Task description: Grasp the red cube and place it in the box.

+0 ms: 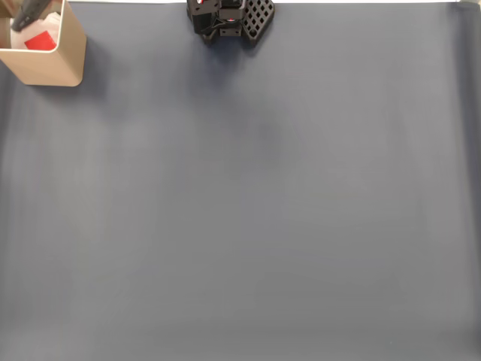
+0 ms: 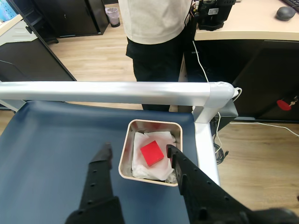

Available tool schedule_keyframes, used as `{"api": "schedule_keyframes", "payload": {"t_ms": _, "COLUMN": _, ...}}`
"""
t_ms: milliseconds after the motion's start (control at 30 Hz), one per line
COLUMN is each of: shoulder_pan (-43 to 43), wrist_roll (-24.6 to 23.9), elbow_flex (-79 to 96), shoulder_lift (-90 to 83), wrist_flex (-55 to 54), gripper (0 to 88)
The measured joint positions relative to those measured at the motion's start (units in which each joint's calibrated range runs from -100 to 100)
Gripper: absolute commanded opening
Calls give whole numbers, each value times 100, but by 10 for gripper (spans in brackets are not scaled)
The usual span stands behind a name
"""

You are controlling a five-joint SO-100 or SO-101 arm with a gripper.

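The red cube (image 1: 41,41) (image 2: 152,153) lies inside the beige box (image 1: 49,68) (image 2: 124,158) on crumpled white paper. The box stands at the far left corner of the blue mat in the fixed view. In the wrist view my gripper (image 2: 138,148) hovers above the box, open, with one black finger on each side of it and nothing held between them. The cube sits free below, apart from both fingers. A dark finger (image 1: 30,13) reaches over the box's rim in the fixed view.
The arm's black base (image 1: 225,19) sits at the mat's far edge. The dark blue mat (image 1: 240,210) stretches wide in front. A silver rail (image 2: 117,92) borders the table just behind the box, and a person (image 2: 154,28) stands beyond it.
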Motion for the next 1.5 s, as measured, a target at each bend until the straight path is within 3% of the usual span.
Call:
{"api": "schedule_keyframes", "payload": {"t_ms": 133, "shoulder_pan": -260, "wrist_roll": 10, "elbow_flex": -362, "shoulder_lift": 287, "wrist_flex": 48, "gripper": 0}}
{"api": "schedule_keyframes", "payload": {"t_ms": 433, "shoulder_pan": -1343, "wrist_roll": -15, "elbow_flex": -1347, "shoulder_lift": 1094, "wrist_flex": 48, "gripper": 0}}
{"api": "schedule_keyframes", "payload": {"t_ms": 867, "shoulder_pan": -3887, "wrist_roll": 127, "elbow_flex": -2722, "shoulder_lift": 1945, "wrist_flex": 239, "gripper": 0}}
{"api": "schedule_keyframes", "payload": {"t_ms": 1267, "shoulder_pan": -5890, "wrist_roll": 215, "elbow_flex": -1989, "shoulder_lift": 1581, "wrist_flex": 318, "gripper": 0}}
{"api": "schedule_keyframes", "payload": {"t_ms": 1500, "shoulder_pan": -6595, "wrist_roll": 215, "elbow_flex": -859, "shoulder_lift": 903, "wrist_flex": 318, "gripper": 0}}
